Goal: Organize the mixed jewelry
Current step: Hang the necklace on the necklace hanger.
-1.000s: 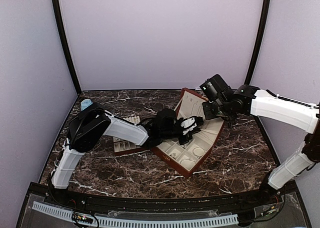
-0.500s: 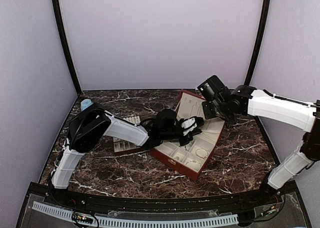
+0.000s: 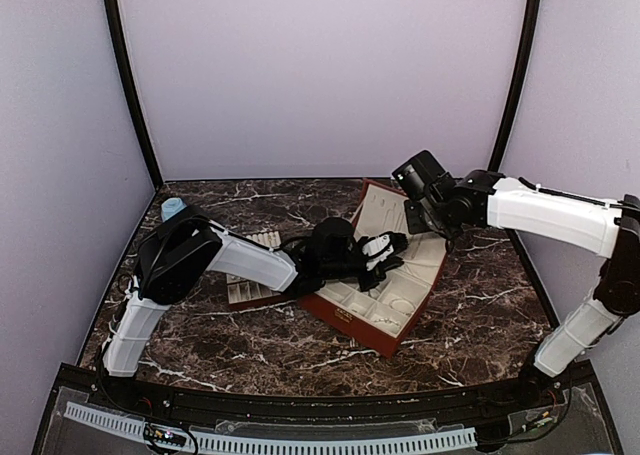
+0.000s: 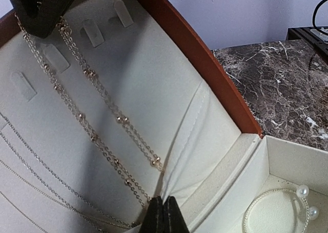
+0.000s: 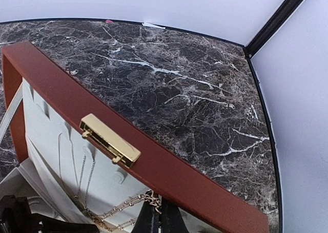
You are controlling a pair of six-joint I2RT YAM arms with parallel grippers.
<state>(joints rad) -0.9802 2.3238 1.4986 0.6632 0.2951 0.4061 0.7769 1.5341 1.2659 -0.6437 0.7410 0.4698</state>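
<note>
Marble table (image 3: pixel 480 305) carries hinged box (image 3: pixel 345 322), tray (image 3: pixel 240 292), blue cup (image 3: pixel 172 208).

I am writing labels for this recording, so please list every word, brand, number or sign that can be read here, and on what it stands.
There are none. The gold metal clasp on the red-brown hinged box is plain, the cream lining of its lid bears no print, the gold beaded chain carries no tag, and the white arm covers show no readable logo.
</note>
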